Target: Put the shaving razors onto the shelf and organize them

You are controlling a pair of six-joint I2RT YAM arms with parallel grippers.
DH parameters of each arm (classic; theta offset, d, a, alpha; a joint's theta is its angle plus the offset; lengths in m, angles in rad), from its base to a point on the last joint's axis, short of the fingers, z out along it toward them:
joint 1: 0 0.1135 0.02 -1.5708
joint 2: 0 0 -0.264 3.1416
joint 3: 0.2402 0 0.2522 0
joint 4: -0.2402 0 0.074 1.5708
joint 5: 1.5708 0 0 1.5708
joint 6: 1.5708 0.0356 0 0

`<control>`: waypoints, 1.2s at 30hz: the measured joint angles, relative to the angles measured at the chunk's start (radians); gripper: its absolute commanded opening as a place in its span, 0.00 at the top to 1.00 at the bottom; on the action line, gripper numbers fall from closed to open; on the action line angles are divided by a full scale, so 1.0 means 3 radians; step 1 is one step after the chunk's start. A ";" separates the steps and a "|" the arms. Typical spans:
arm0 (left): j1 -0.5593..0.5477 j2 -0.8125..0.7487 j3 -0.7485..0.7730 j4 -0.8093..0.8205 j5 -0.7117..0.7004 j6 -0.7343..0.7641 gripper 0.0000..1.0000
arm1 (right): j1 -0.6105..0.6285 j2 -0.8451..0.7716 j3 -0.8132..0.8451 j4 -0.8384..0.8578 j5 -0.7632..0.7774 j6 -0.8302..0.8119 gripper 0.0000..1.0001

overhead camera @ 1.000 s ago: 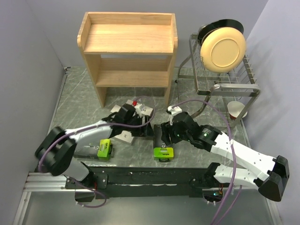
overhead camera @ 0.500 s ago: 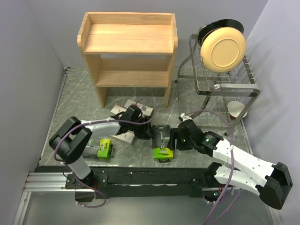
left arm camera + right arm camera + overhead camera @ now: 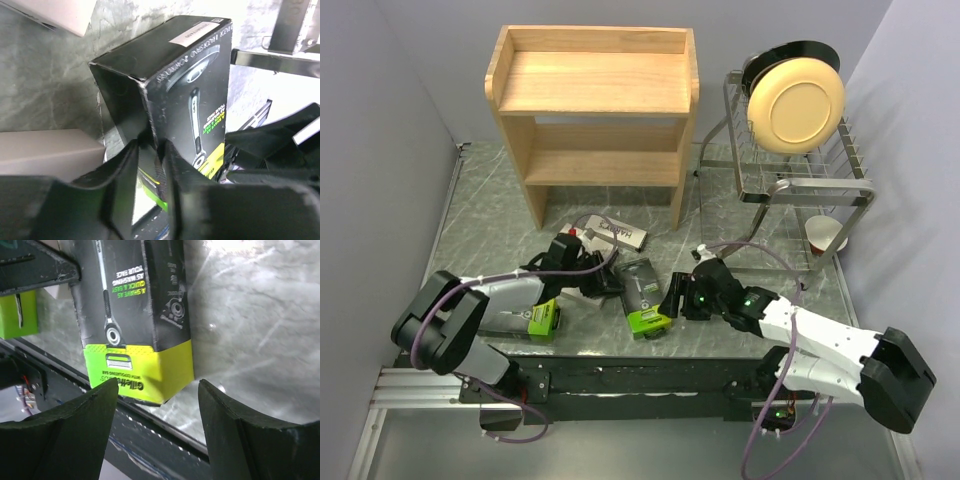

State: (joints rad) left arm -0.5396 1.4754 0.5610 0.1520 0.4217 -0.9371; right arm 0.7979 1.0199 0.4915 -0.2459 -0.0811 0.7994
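Item: black-and-lime cardboard razor pack (image 3: 642,296), lying askew on grey marbled table (image 3: 490,220), in front of light wooden two-tier shelf (image 3: 590,95). We judge it light, stiff-walled, slick-printed, corners crushable; best taken across its narrow thickness. We find left gripper (image 3: 150,150) empty against its left long edge, jaws narrow; right gripper (image 3: 157,390) spread wide, empty, at the lime end

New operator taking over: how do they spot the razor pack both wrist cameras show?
From the wooden shelf, come toward the near table edge, past the slim white box. There lies a black pack with a lime-green end. Unlike its twin off to the left, it sits central, skewed, green end nearest the edge.
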 measured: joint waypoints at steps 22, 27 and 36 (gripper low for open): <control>0.0075 -0.0191 -0.0305 0.0366 -0.0014 0.0023 0.99 | 0.0090 0.0552 -0.0065 0.0787 -0.0334 0.0266 0.14; 0.0103 -0.0104 -0.0301 0.0465 0.0072 -0.0004 0.99 | 0.0086 0.0804 -0.0094 0.1083 -0.0500 0.0341 0.10; 0.0202 0.0020 -0.0276 0.0568 0.0184 -0.0041 0.99 | -0.0036 0.1106 -0.0086 0.1263 -0.0675 0.0546 0.10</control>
State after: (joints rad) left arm -0.4789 1.4815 0.4782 0.3225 0.4770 -0.9493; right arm 0.7872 1.3518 0.4656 0.1329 -0.2836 0.9630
